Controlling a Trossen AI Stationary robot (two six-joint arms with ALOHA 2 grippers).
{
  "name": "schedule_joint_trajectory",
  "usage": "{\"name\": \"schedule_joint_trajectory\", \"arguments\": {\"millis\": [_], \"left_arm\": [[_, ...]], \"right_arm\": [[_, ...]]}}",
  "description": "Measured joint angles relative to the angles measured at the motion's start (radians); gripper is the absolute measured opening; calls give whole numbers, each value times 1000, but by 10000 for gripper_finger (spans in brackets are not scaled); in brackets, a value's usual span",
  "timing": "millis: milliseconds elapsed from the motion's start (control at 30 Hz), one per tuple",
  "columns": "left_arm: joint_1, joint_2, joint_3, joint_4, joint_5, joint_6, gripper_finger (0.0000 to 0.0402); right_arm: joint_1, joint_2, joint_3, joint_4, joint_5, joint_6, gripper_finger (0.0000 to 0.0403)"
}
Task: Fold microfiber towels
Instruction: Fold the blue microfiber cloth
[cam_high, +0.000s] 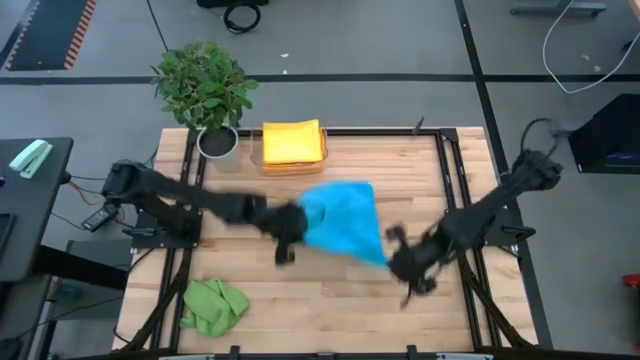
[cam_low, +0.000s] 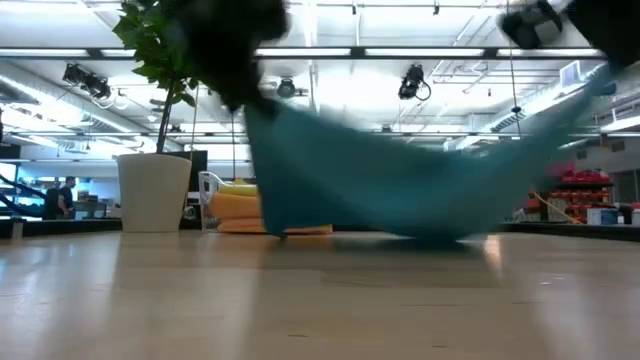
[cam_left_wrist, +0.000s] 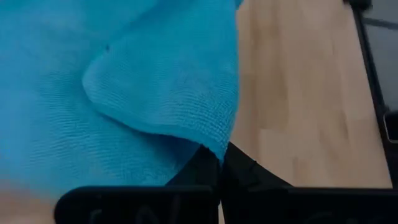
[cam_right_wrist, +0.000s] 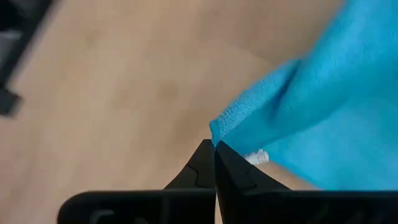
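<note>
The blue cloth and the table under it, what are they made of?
The blue cloth looks like soft microfiber: fuzzy matte weave with tiny loops, draping in folds. The light table top looks like wood: pale planks with grain lines and a smooth, slightly glossy finish.

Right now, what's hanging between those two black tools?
A blue towel stretches between the left tool and the right tool, each pinching a corner. The high view shows it.
</note>
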Motion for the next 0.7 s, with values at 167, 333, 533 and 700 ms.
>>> {"name": "schedule_joint_trajectory", "arguments": {"millis": [167, 333, 533, 700], "left_arm": [[-166, 107, -326, 498, -126, -248, 5], [-238, 173, -383, 576, -160, -392, 9], [-267, 180, -382, 569, 28, -428, 82], [-242, 173, -376, 575, 403, -563, 169]], "right_arm": [[116, 191, -261, 511, -72, 114, 7], [162, 326, -262, 593, -63, 285, 35], [178, 321, -215, 595, -123, 371, 94], [186, 255, -192, 587, -225, 545, 178]]}}
